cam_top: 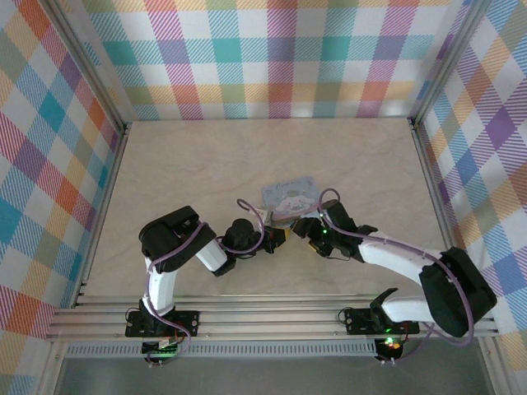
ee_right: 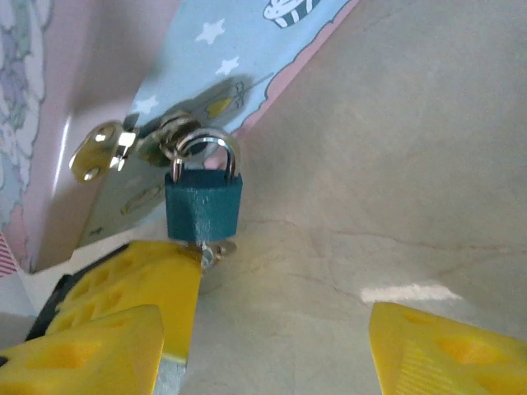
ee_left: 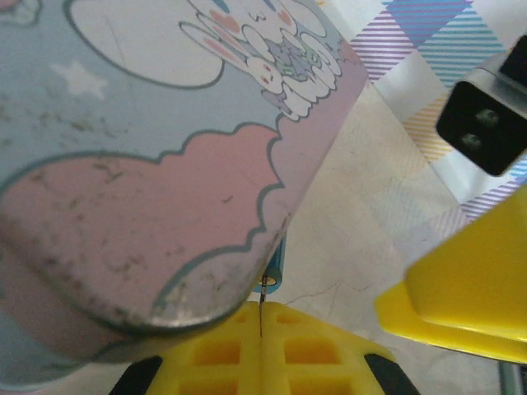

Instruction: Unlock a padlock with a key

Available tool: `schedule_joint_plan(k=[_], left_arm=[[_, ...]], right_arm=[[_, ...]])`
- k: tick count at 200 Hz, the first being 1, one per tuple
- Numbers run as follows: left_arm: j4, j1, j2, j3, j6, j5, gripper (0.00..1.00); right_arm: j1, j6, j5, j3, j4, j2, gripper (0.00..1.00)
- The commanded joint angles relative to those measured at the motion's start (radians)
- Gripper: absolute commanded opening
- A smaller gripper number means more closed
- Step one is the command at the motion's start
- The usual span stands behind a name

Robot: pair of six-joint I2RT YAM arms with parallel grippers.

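The small dark teal padlock (ee_right: 203,206) hangs by its silver shackle (ee_right: 206,152) from the latch of a pale blue cartoon box (cam_top: 290,196). The key (ee_right: 211,251) sticks into the padlock's underside. In the left wrist view my left gripper (ee_left: 262,311) is shut on the key's thin blade (ee_left: 261,296), just below the padlock's edge (ee_left: 277,265) and the box lid (ee_left: 165,164). Its yellow fingers (ee_right: 152,284) also reach the padlock from the left in the right wrist view. My right gripper (ee_right: 263,354) stands open just short of the padlock, with nothing between its fingers.
Both grippers meet at the box's near edge in the middle of the pale table (cam_top: 165,164). A brass hasp (ee_right: 95,156) sits on the box side beside the shackle. One right finger (ee_left: 469,296) shows close to the left gripper. Checked walls (cam_top: 272,49) enclose the table.
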Motion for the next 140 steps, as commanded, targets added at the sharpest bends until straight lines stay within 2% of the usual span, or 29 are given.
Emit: schedule_joint_plan(k=[1, 140], left_arm=[[0.069, 0.01, 0.007, -0.018, -0.051, 0.025, 0.0], [0.095, 0.012, 0.008, -0.025, -0.092, 0.027, 0.0]], right_arm=[[-0.007, 0.03, -0.001, 0.025, 0.096, 0.049, 0.67], [-0.02, 0.019, -0.016, 0.096, 0.159, 0.183, 0.62]])
